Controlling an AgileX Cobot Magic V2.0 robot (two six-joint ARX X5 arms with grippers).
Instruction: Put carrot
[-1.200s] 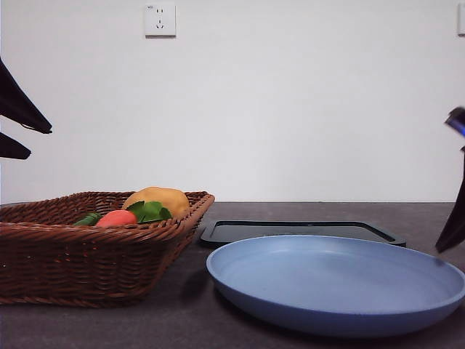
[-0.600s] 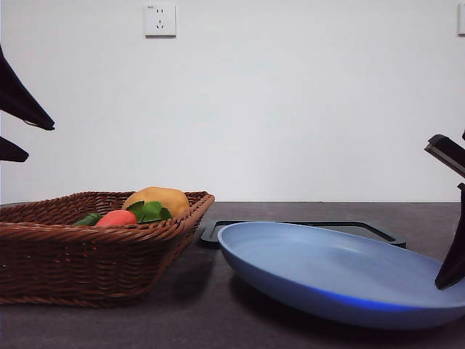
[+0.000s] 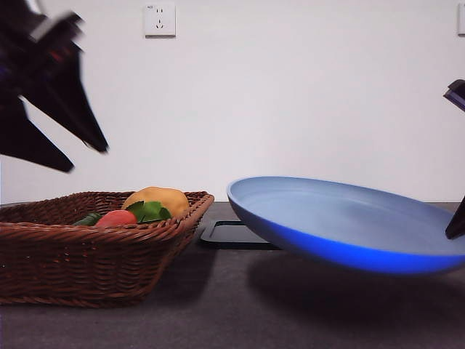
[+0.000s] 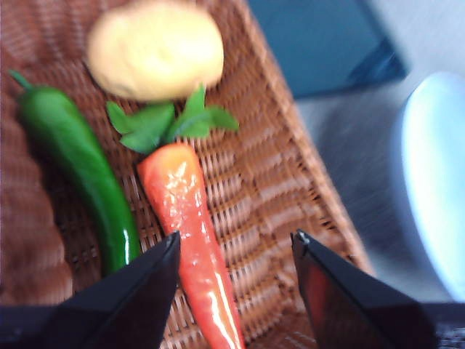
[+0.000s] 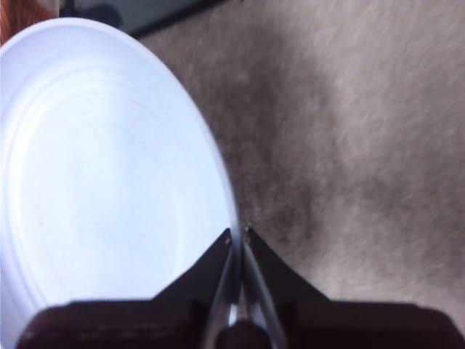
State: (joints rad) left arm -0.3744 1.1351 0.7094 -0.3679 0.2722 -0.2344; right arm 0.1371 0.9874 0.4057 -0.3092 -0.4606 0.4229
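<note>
The orange-red carrot point(image 4: 190, 233) with green leaves lies in the brown wicker basket point(image 3: 43, 254); in the front view only its thick end point(image 3: 116, 217) shows over the rim. My left gripper point(image 4: 234, 243) is open above the basket, jaws either side of the carrot; it shows as a dark blurred shape point(image 3: 80, 156) at upper left in the front view. My right gripper point(image 5: 237, 236) is shut on the rim of the blue plate point(image 3: 341, 222), holding it tilted above the table at right.
A tan-yellow potato point(image 4: 155, 49) and a dark green pepper point(image 4: 76, 171) also lie in the basket. A black tray point(image 3: 232, 234) sits on the dark table behind the plate. A wall socket point(image 3: 160, 19) is on the white wall.
The right gripper has lifted the blue plate off the table by its rim. The left gripper has swung in from the left edge to above the basket.
</note>
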